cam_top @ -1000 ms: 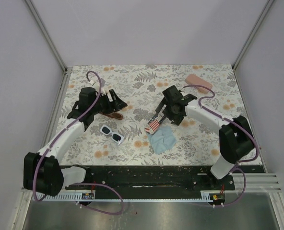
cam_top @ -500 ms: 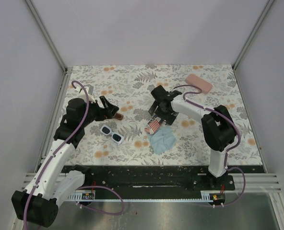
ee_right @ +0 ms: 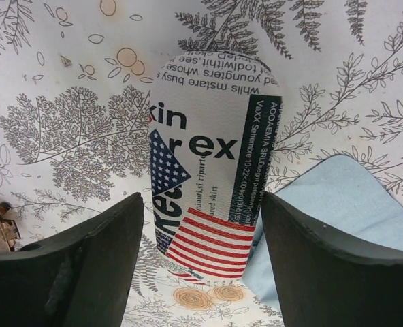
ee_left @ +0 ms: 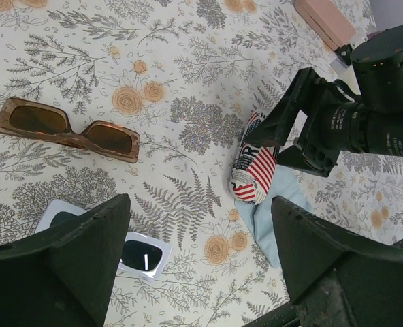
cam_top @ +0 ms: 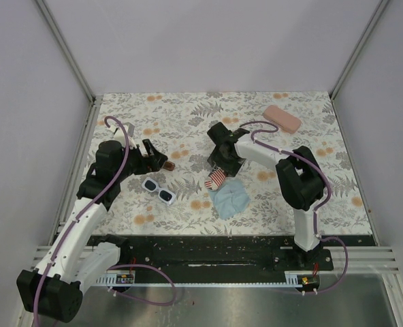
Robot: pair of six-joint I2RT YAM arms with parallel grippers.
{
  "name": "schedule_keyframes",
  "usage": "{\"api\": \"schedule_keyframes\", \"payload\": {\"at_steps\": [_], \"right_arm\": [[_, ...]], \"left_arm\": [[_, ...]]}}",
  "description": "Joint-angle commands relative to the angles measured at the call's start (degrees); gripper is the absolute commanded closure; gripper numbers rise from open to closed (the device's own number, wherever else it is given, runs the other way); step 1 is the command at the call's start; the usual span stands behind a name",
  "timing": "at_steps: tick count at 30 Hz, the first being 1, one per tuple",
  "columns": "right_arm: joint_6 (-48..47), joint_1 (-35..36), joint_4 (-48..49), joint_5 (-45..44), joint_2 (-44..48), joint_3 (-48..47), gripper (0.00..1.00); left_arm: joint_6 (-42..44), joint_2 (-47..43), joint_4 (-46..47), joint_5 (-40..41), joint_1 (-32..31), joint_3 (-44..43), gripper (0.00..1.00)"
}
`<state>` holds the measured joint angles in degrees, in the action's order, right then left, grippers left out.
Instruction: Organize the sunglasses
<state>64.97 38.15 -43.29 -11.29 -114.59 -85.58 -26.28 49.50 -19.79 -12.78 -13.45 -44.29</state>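
Brown sunglasses (ee_left: 67, 129): folded flat on the floral counter (cam_top: 188, 122), lenses up, just beyond the white pair and apart from it.
White sunglasses (cam_top: 158, 191): flat on the counter nearer the arm bases. In the left wrist view one finger hides part of the frame.
Left jaws: released and spread wide with nothing between them, hanging above both pairs. This looks like a choice of which frame to take first.
Stars-and-stripes pouch (ee_right: 212, 170): lies on the counter with its near end just beside the blue cloth (cam_top: 230, 199).
Right jaws: released, one on each side of the pouch without touching it. They are probably lined up to close across its width and steady it as a holder for one pair.
Pink case (cam_top: 282, 118): far right corner, well apart and untouched.
Progress: neither pair is stowed yet.
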Motion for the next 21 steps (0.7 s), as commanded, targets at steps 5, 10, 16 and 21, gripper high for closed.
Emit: {"api": "schedule_keyframes", "payload": {"at_steps": [5,10,16,21], "right_arm": [[0.1,0.7,-0.7,-0.1,-2.0,-3.1,0.23],[-0.9,0.7,-1.6,0.5,-3.8,-4.3,0.18],[-1.9,0.7,-2.5,0.0,-2.8,-4.8,0.37],[-8.2,0.8,2.3,4.1,2.3,-2.9,0.46]], "left_arm": [[1.1,0.3,1.4,1.4,0.1,-0.3,0.12],[1.4,-0.3,1.2,1.9,0.1,-0.4,0.12],[1.6,-0.9,0.7,2.3,0.1,-0.4,0.12],[1.9,-0.9,0.2,2.3,0.1,-0.9,0.12]]}}
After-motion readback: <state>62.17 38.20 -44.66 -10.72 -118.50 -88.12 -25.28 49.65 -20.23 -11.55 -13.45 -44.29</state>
